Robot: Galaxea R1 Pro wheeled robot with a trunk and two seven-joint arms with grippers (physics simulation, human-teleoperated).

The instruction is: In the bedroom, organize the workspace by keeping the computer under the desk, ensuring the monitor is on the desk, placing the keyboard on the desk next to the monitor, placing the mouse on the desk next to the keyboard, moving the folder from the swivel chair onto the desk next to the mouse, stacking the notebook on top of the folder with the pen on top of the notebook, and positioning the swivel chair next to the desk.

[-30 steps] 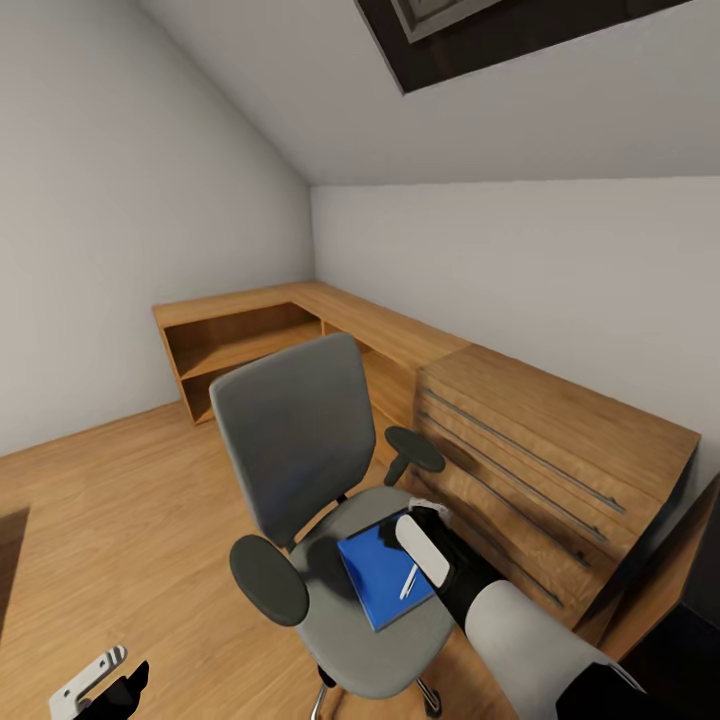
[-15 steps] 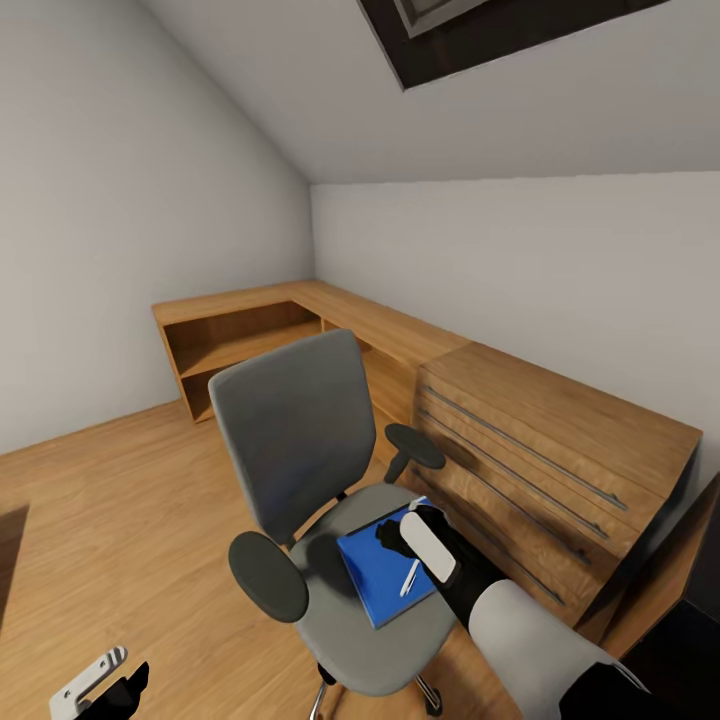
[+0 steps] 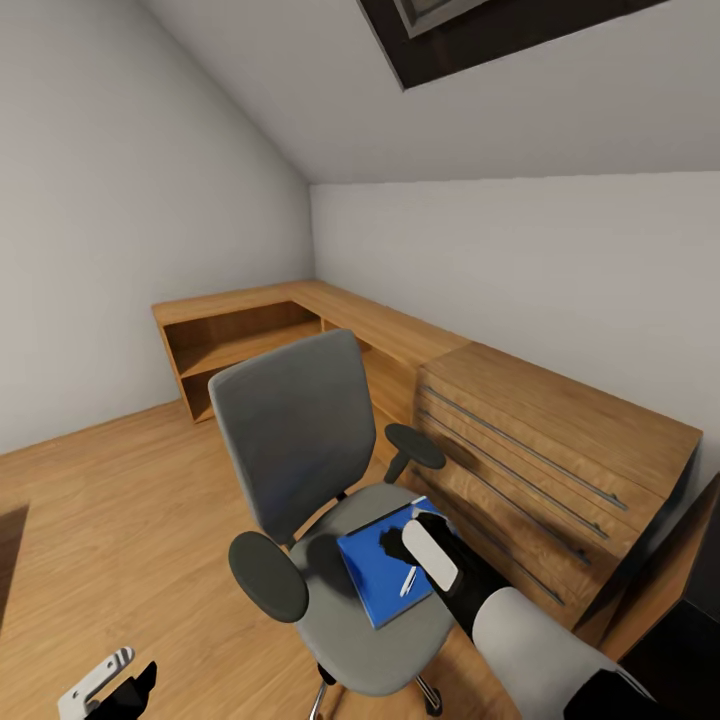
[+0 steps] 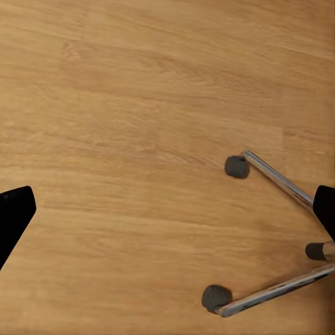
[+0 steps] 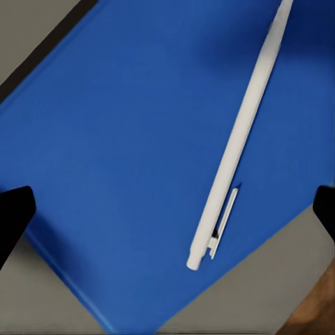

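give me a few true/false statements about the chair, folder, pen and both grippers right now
1. The pen lies on the blue folder. True.
2. The folder sits on the wooden chest of drawers. False: it lies on the seat of the chair.
3. The right gripper is shut on the pen. False: in the right wrist view its fingertips stand wide apart at either side, with the pen lying free between them.
4. The left gripper hangs low over the floor, near the chair's chrome base. True.
5. A grey notebook lies on top of the folder. False: the pen is the one thing on it.
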